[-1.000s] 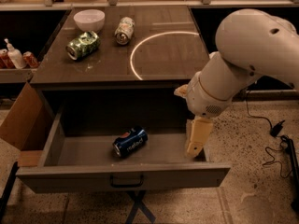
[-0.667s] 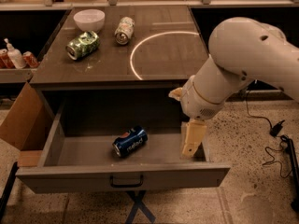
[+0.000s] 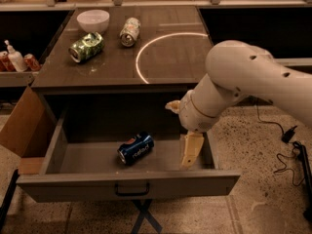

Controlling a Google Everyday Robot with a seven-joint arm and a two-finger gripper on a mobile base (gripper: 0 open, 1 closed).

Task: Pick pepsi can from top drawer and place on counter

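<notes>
The pepsi can (image 3: 136,148), dark blue with white lettering, lies on its side on the floor of the open top drawer (image 3: 129,185), near the middle. My gripper (image 3: 190,151) hangs down inside the drawer at its right side, to the right of the can and apart from it. It holds nothing that I can see. The white arm (image 3: 243,82) reaches in from the right and covers the drawer's right rear corner. The counter (image 3: 165,48) with its white arc lies above the drawer.
On the counter's back left lie a green can (image 3: 87,47) and a pale whitish-green can (image 3: 130,31), with a white bowl (image 3: 93,20) behind them. A cardboard flap (image 3: 22,126) stands left of the drawer. Cables (image 3: 287,145) lie on the floor at right.
My gripper and arm have moved a little left and lower inside the drawer, closer to the pepsi can. The can has not moved.
</notes>
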